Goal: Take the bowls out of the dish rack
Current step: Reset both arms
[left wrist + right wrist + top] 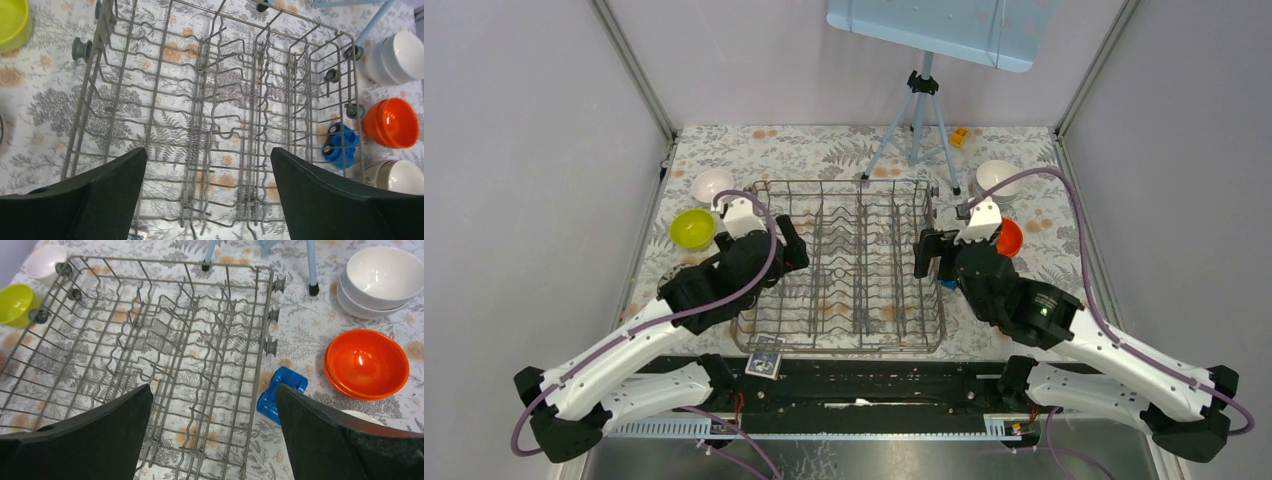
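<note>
The table (824, 150) holds one dish rack (150, 261), several white bowls (382, 275), two orange-red bowls (367, 362), one lime-yellow bowl (15, 302), one pale pink bowl (45, 260) and one blue block (280, 392).

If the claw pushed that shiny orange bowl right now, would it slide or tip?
The shiny round orange bowl looks hard, so it would probably slide. It sits wide, low and upright, so tipping seems unlikely. It appears nested in a second orange bowl, so the top one might shift first.

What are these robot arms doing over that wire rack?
They seem to be done unloading bowls from the dish rack, which looks empty. Bowls sit beside it, such as the lime-yellow bowl and the orange bowls. The left gripper and right gripper hang open above it, holding nothing.
</note>
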Robot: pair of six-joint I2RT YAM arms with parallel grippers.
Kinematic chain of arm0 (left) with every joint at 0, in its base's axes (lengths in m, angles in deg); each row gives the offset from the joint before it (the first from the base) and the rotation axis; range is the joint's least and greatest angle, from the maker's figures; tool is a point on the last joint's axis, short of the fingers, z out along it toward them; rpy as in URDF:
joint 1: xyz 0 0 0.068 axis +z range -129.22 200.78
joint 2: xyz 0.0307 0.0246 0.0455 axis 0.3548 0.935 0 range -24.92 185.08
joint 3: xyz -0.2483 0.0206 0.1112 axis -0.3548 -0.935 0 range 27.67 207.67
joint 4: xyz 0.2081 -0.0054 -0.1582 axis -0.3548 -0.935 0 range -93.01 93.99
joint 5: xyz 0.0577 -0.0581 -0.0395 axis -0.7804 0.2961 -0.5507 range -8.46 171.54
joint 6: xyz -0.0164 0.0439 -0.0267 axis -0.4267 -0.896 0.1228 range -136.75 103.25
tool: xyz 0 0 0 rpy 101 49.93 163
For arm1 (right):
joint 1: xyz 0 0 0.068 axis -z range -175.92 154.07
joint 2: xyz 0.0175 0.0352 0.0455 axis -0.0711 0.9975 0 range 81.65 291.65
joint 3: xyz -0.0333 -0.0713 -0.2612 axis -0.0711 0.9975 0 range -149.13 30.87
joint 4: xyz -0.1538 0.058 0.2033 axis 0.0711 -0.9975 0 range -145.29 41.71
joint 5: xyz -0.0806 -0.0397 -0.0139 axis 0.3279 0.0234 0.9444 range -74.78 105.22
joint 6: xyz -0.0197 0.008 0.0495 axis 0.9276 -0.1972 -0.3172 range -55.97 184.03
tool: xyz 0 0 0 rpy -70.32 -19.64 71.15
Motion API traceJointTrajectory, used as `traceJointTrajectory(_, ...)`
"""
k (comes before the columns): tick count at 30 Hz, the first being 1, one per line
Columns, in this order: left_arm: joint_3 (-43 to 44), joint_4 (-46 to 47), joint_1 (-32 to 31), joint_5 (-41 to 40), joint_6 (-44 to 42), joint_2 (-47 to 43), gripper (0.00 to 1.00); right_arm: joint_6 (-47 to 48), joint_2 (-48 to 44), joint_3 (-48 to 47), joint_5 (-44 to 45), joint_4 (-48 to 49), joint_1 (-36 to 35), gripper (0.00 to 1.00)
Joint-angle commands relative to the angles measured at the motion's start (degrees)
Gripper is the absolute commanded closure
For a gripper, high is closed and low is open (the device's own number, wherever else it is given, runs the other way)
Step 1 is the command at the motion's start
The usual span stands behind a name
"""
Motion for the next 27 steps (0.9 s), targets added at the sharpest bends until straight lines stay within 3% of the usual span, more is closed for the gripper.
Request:
traceJointTrajectory(1,4.4,-3.7,0.0,-2.7,12.2,1.3,0.01,-4.0,2.3,-4.0,-2.0,-4.6,-0.2,0.00)
traceJointTrajectory(4,8.4,-6.4,0.0,-5.8,7.7,4.4,0.01,-3.7,0.8,-3.6,-4.0,-2.5,-0.2,0.00)
traceJointTrajectory(9,11.5,-8.1,0.0,-10.9,-1.2,8.3,0.01,-2.8,-3.4,1.8,7.2,5.7,-0.2,0.00)
traceJointTrajectory(16,12.2,-2.8,0.0,-10.4,-14.0,7.4,0.01,16.5,-2.3,0.1,11.6,15.7,-0.2,0.00)
traceJointTrajectory(23,21.0,6.7,0.0,-7.2,-27.1,4.0,0.01,20.4,4.0,-19.8,-7.4,6.6,-0.2,0.00)
traceJointTrajectory(27,23.2,11.4,0.0,-6.4,-31.7,1.5,0.01,16.6,3.2,-20.1,-13.7,13.3,-0.2,0.00)
